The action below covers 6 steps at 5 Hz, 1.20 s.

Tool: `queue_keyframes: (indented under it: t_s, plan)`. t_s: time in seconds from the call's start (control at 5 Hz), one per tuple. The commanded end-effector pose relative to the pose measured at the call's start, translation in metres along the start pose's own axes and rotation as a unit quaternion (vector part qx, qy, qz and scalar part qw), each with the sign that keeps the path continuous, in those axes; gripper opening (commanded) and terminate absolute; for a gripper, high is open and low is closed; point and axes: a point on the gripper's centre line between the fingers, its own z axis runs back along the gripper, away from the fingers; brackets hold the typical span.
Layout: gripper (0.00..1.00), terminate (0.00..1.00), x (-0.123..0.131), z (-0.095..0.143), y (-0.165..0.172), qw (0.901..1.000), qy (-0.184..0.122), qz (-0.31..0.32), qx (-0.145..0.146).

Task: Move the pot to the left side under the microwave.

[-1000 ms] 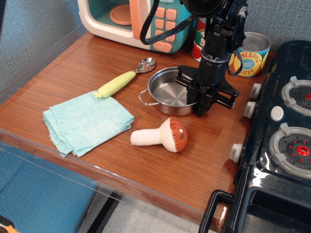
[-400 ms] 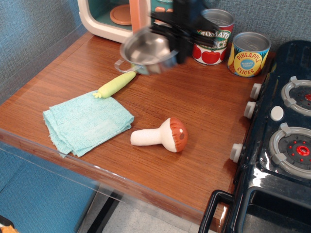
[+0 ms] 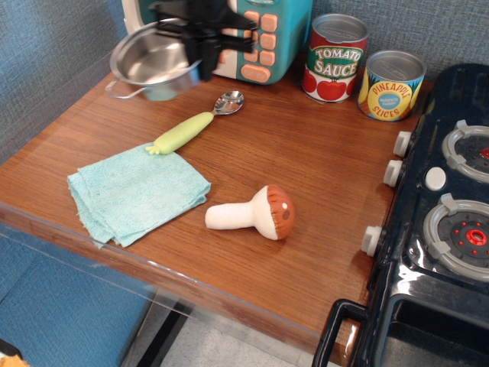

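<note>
- The end effector grips the pot by its right rim, holding it tilted above the far-left counter, in front of the microwave.
- Gripped only at the rim, the pot might swing, slip, or strike the microwave.
- Cans read "TOMATO SAUCE" and "PINEAPPLE SLICES".

Wooden table: cloth, spoon, mushroom, cans
</note>
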Motion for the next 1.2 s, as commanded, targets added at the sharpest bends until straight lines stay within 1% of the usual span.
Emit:
queue_keyframes:
  t_s: [0.0,0.2,0.4,0.6,0.8,1.0]
  plan:
    - [0.0,0.0,0.017,-0.013,0.04,0.9988,-0.005,0.038,0.032]
    - [0.0,0.0,0.019,-0.028,0.043,0.9986,0.007,0.038,0.036]
    - [0.0,0.0,0.02,-0.042,0.051,0.9977,0.022,0.041,0.049]
    - [0.0,0.0,0.018,-0.043,0.061,0.9971,0.025,0.052,0.049]
    - [1.0,0.0,0.019,-0.036,0.062,0.9982,0.022,0.036,0.043]
    - [1.0,0.0,0.018,-0.024,0.058,0.9995,0.006,0.016,0.026]
